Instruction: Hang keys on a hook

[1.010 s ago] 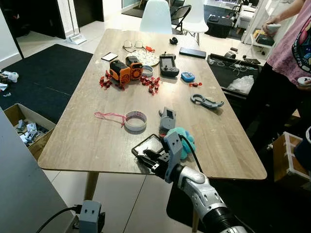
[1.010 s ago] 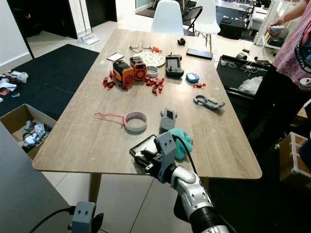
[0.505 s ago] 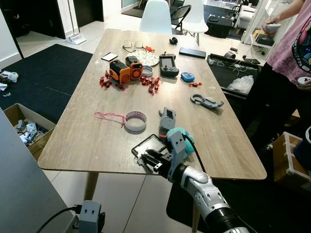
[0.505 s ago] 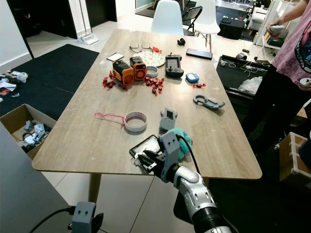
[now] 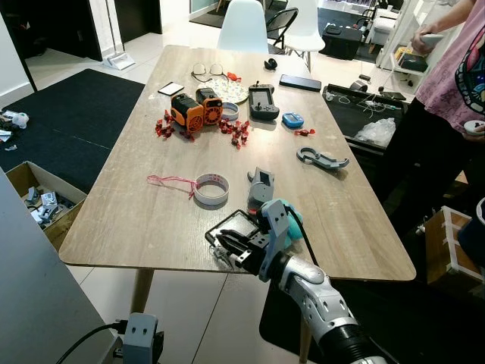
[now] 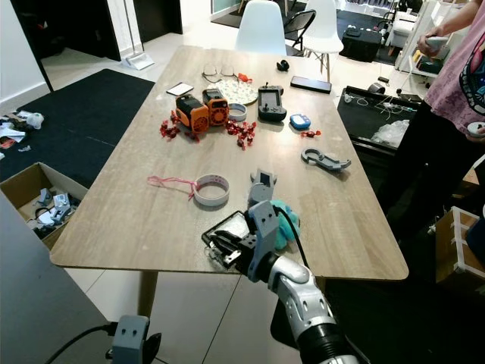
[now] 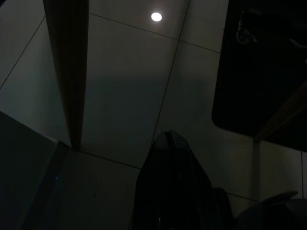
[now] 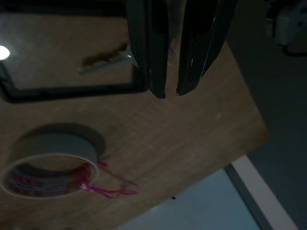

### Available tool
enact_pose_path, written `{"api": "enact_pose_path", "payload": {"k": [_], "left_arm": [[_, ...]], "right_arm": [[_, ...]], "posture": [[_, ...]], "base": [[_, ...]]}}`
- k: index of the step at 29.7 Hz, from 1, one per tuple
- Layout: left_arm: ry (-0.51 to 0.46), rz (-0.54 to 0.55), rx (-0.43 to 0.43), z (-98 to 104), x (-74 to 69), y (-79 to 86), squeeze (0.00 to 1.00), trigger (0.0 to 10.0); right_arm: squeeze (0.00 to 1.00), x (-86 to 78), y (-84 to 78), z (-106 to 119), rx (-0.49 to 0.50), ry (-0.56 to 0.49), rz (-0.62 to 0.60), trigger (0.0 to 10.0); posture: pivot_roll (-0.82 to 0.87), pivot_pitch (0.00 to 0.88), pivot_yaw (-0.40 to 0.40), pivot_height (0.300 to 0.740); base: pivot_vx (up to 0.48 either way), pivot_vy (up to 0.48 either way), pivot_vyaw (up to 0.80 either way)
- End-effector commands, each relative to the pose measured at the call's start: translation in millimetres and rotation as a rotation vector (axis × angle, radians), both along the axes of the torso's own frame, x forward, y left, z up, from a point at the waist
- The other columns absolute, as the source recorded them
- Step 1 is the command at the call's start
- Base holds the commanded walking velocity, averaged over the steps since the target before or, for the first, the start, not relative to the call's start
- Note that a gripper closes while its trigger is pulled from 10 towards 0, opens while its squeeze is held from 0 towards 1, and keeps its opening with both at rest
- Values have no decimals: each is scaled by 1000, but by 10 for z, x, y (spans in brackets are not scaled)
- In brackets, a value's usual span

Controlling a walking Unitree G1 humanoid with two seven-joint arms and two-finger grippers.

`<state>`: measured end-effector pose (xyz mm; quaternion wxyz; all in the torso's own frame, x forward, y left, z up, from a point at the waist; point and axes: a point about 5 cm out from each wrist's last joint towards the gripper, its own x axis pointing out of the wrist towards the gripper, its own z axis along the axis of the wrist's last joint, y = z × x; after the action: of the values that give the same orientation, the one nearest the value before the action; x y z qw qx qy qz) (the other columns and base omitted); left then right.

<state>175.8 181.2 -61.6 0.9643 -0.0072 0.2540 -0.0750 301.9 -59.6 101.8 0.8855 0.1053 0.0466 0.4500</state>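
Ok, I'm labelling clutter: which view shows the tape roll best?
The left eye view: the tape roll lies whole and well lit on the table, pink string beside. The right eye view matches; the right wrist view shows it dim.

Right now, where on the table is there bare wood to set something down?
Bare: the table's left edge beside the tape roll, and right of the grey hook. Crowded: around the orange robot toy, and near the right hand.

left pincer [image 7: 169,143]: dark, fingers pressed together | tiled floor [image 7: 124,91] beneath | light reflection [image 7: 156,17] on floor beyond pincer
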Motion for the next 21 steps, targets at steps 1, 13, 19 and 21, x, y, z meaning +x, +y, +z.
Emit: {"api": "enact_pose_path", "payload": {"k": [1,13,19,21], "left_arm": [[16,2,-6,-31,-61,-12,0,10000],[17,7,-6,-35,-73,-11,0,10000],[20,9,-6,-40,-85,-8,0,10000],[21,10,-6,-41,-87,-7,0,10000]], "right_arm": [[0,-30,-9,-12,13,7,7,10000],[35,-29,10,-104,-54,45,9,10000],[686,-38,0,-123,-54,59,8,10000],[745,-42,-5,-131,-54,65,10,10000]], "posture": [[61,78,-78,740],[64,88,-81,740],[64,91,-81,740],[64,91,-81,740]], "base": [[0,0,0],[0,0,0],[0,0,0],[0,0,0]]}}
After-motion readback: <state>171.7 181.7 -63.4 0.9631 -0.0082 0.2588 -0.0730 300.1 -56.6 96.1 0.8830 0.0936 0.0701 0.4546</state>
